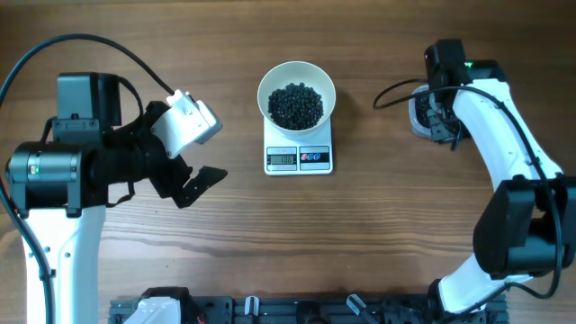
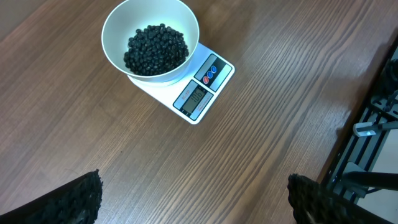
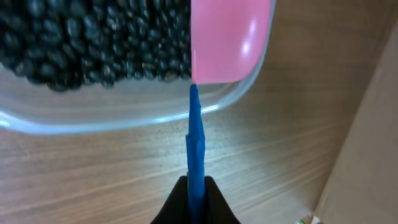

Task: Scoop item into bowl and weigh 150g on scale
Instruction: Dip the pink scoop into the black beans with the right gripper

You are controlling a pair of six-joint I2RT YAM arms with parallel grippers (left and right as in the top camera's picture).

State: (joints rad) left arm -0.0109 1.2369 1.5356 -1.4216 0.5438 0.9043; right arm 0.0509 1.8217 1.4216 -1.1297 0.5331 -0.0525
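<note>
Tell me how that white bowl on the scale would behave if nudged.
The bowl looks smooth and sits on the small scale, so it would probably slide. The beads heaped low inside likely steady it against tipping, though they could roll out.

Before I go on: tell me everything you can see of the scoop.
The scoop looks like glossy plastic: a pink cup on a thin blue handle, seen edge-on. The right hand is shut on the handle's end. The cup lies over a rounded corner of the clear tub, beside the black beads. No beads show on its visible face. Whether it touches them is unclear.
</note>
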